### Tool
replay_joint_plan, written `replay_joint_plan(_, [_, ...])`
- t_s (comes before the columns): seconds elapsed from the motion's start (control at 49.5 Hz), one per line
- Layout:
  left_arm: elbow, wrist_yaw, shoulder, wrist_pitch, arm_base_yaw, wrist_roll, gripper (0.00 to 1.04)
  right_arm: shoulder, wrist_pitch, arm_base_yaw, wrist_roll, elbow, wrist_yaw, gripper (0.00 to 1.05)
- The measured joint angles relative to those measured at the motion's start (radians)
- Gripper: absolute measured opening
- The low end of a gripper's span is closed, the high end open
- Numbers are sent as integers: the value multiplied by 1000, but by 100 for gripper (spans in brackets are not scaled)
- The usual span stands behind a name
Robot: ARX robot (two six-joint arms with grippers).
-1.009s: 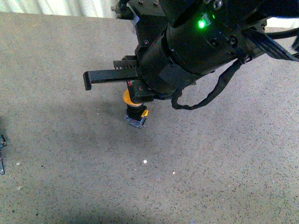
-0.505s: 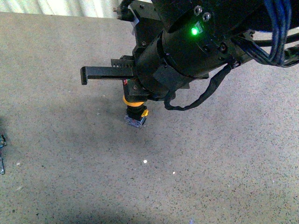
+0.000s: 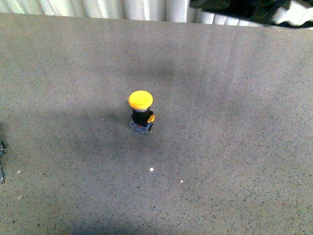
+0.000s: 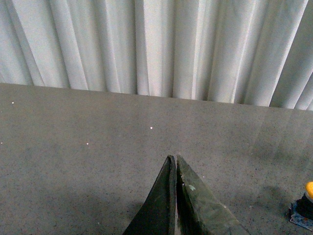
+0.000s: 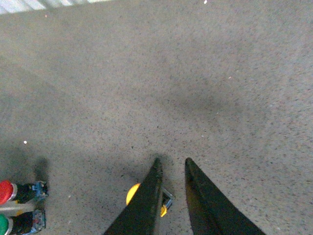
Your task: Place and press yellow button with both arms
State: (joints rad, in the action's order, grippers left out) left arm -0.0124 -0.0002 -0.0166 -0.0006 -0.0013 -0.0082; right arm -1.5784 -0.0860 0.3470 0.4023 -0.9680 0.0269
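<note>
Right gripper, jaws narrowly apart and empty, has lifted off the yellow button; left gripper, jaws together, waits nearby; press seemingly done.

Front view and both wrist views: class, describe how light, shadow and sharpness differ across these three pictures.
Front view: grainy and dim; the yellow button stands clear amid soft shadow patches on the table. Left wrist view: bright curtain, the left tool a dark shape. Right wrist view: the right tool dark, partly hiding the button; soft shadow beyond.
</note>
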Motion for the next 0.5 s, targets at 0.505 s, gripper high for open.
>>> replay_joint_plan(0.505, [0,0,0,0,0,0,1,246,-843,-114,-377,554,-254,1])
